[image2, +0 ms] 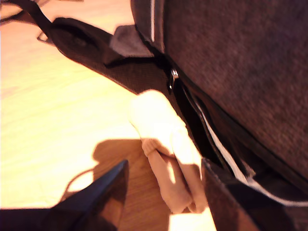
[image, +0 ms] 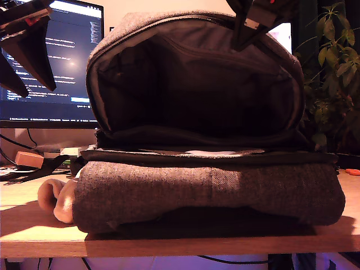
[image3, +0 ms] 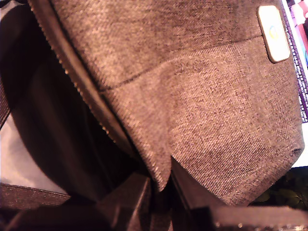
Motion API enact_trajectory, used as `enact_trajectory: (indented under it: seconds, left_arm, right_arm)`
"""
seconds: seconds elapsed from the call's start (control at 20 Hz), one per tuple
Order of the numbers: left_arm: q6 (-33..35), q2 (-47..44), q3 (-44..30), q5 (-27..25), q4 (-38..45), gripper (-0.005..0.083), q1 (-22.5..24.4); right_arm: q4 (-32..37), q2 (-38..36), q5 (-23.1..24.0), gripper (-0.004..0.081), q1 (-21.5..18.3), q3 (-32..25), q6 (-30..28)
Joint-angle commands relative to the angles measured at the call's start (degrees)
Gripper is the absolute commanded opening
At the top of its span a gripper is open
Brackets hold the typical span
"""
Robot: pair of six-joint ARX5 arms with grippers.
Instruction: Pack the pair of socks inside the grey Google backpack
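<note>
The grey backpack [image: 208, 191] lies on the wooden table with its lid [image: 140, 22] raised, showing the dark lining. My second gripper [image: 241, 44], at the exterior view's top right, is shut on the lid's zipper edge [image3: 161, 175]. The white patch [image3: 273, 32] shows on the lid's outside. The pair of socks [image: 56, 199], a cream-beige roll, rests on the table against the backpack's side at the exterior view's left. The socks [image2: 163, 144] lie beside the zipper opening. My first gripper [image: 35, 89] hangs open well above them, its dark fingers [image2: 96, 195] apart and empty.
A monitor [image: 62, 56] with code stands behind at the exterior view's left. A leafy plant [image: 332, 84] is at that view's right. Dark straps [image: 39, 169] trail from the backpack on the left. The table's front edge [image: 169, 242] runs just below the bag.
</note>
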Motion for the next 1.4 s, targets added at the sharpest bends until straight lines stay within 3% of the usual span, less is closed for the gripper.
enact_trajectory:
  seconds: [0.0, 0.1, 0.25, 0.35, 0.65, 0.8, 1.1, 1.35]
  left_arm:
    - [-0.46, 1.53, -0.57, 0.09, 0.57, 0.0433, 0.83]
    - [-0.68, 3.34, -0.92, 1.22, 0.59, 0.0433, 2.38]
    - [-2.49, 5.49, -1.07, 9.62, 2.8, 0.0432, 5.29]
    - [-3.93, 6.36, -1.07, 12.26, 4.37, 0.0432, 6.86]
    - [-4.44, 11.93, -1.07, 13.31, 5.62, 0.0446, 7.52]
    - [-4.5, 13.81, -1.07, 13.57, 6.78, 0.0512, 7.41]
    - [-4.5, 16.5, -1.07, 13.62, 9.6, 0.0521, 7.02]
    - [-5.97, 21.57, -1.05, 16.13, 16.96, 0.066, 6.64]
  right_arm:
    - [0.52, -0.66, 0.2, -0.0013, -0.07, 3.26, 0.09]
    - [-0.28, -0.66, 0.17, -0.0013, -0.07, 5.4, 0.09]
    - [-1.49, -0.66, 0.13, -0.0013, -0.07, 8.57, 0.13]
    - [-1.77, -0.66, 0.13, -0.0013, -0.07, 9.92, 0.13]
    - [-5.22, -0.66, 0.17, -0.0013, -0.33, 10.32, 0.39]
    - [-7.08, -0.76, 0.61, -0.0013, -2.08, 10.32, 0.76]
    - [-7.52, -1.18, 0.46, -0.0013, -5.92, 10.32, 0.72]
    - [-7.69, -1.46, -0.55, -0.0013, -6.51, 10.32, 0.72]
